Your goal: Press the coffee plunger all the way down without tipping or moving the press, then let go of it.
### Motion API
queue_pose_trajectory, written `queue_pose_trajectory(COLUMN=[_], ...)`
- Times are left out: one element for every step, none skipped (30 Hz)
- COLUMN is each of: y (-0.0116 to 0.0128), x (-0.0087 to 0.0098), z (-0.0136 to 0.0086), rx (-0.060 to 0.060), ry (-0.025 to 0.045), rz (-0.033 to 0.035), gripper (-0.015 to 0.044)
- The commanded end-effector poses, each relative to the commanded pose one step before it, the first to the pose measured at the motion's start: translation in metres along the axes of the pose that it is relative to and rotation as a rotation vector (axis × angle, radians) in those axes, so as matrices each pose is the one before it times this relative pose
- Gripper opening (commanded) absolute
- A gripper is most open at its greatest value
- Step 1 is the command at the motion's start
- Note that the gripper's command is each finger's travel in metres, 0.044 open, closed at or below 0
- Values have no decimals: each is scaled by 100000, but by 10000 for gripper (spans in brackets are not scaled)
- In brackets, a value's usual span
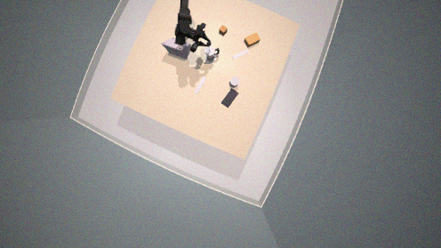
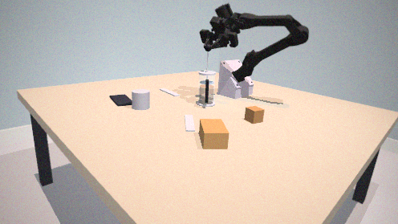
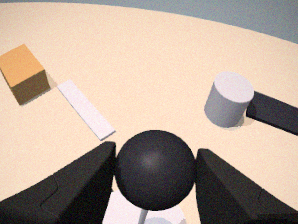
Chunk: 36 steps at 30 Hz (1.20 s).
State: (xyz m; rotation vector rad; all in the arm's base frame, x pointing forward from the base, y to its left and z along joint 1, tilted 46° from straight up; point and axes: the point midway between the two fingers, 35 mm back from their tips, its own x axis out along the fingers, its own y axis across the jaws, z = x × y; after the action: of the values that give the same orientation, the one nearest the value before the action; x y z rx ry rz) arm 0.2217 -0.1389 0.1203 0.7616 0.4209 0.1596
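The coffee press [image 1: 211, 57] [image 2: 206, 91] stands upright on the table, a clear glass with a white lid [image 2: 207, 73] and a dark handle [image 2: 207, 91] [image 1: 217, 52]. Its thin rod [image 2: 207, 60] [image 3: 143, 216] rises well above the lid to a round black knob [image 3: 155, 175]. A pale disc [image 2: 206, 82] shows inside the glass, a little below the lid. My gripper [image 3: 156, 155] [image 2: 208, 46] [image 1: 208, 43] is shut on the knob, one finger on each side in the wrist view. The lower part of the press is out of the wrist view.
A grey cylinder [image 1: 234, 82] [image 2: 140, 99] [image 3: 228, 100] stands beside a black slab [image 1: 229, 98] [image 2: 120, 99] [image 3: 275, 112]. An orange block [image 1: 252, 39] [image 2: 213, 133] [image 3: 22, 72], a smaller orange cube [image 1: 223, 29] [image 2: 254, 114] and two white strips [image 1: 240, 54] [image 1: 200, 85] lie around the press.
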Motion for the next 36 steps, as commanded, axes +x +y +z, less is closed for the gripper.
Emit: queue_pose_trajectory(y=[-339,-17,-16,-16,-15,-15,-15,-14,-13,-11,-10,-8,-7,-7,-6,-5,-4,-3,-1,1,4,5,6,8,10,12,14,16,18,21,24,27,31,35,41,31], x=[815,101,100,100,99,102,101,101,100,99,102,101,101,100,100,99,98,98,101,101,101,100,100,99,99,99,99,99,99,100,102,105,109,116,128,97], z=[-1679,-131,-130,-130,-129,-133,-132,-132,-131,-131,-135,-135,-134,-133,-133,-132,-131,-130,-135,-135,-135,-134,-132,-131,-129,-128,-126,-123,-121,-118,-115,-110,-105,-97,-84,-38], rx=[1939,-4,-3,-3,-2,-2,-1,-1,0,1,2,3,3,4,5,6,7,8,10,11,12,14,15,16,18,19,21,22,24,26,28,30,32,35,37,25], ry=[2946,15,11,8,4,1,-3,-7,-10,-14,-18,-22,-25,-29,-34,-38,-42,-46,-52,-56,-60,-65,-69,-74,-78,-83,-87,-92,-97,-102,-107,-113,-119,-126,-134,-90], rz=[-1446,-23,-21,-19,-17,-16,-14,-11,-9,-7,-5,-2,0,3,6,9,12,15,20,23,27,30,34,38,43,47,52,57,62,67,73,79,86,94,103,71], gripper=[125,125,125,125,125,125,125,125,125,125,125,125,125,125,125,125,125,125,125,125,125,125,125,125,125,125,125,125,125,125,125,125,125,125,125,125])
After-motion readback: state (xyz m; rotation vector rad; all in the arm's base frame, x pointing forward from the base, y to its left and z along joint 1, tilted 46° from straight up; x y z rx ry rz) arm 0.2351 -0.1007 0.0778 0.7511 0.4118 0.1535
